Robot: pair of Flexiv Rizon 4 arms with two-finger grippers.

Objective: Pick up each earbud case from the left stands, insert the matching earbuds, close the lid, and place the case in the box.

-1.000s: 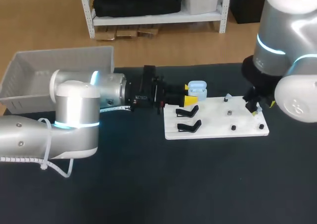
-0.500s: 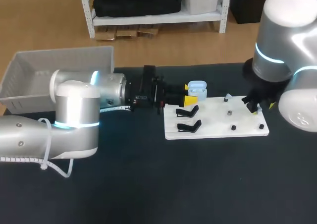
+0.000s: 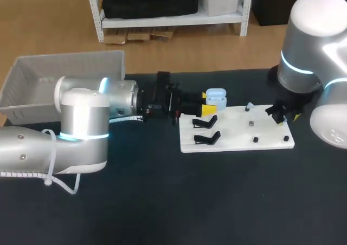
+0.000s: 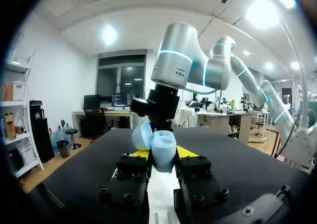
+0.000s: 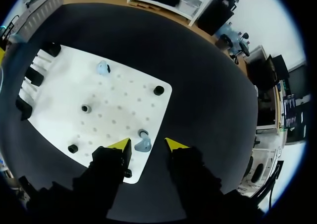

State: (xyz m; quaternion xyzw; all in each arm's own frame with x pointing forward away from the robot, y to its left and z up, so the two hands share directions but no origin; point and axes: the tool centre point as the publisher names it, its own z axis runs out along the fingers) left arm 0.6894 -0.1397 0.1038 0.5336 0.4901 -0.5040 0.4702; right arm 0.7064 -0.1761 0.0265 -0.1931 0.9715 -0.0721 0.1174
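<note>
My left gripper [image 3: 209, 104] is shut on a light blue earbud case [image 3: 216, 97], whose lid stands open. In the left wrist view the case [image 4: 163, 150] sits upright between the yellow fingertips [image 4: 138, 153], above the white board's left end. My right gripper [image 3: 282, 115] hangs over the white board [image 3: 238, 131] near its far right corner. Seen from the right wrist, this gripper [image 5: 148, 144] is open, and a light blue earbud [image 5: 143, 144] lies on the board between its tips, apart from both. A second earbud [image 5: 103, 68] rests further along the board.
Three black stands [image 3: 206, 131] occupy the board's left part, without cases on them. Small dark pegs [image 3: 255, 140] dot its right part. A grey bin [image 3: 59, 77] sits at the table's back left.
The right gripper's fingers have drawn closer together around the earbud, and the right arm has shifted slightly to the right. The left arm and the case have not moved.
</note>
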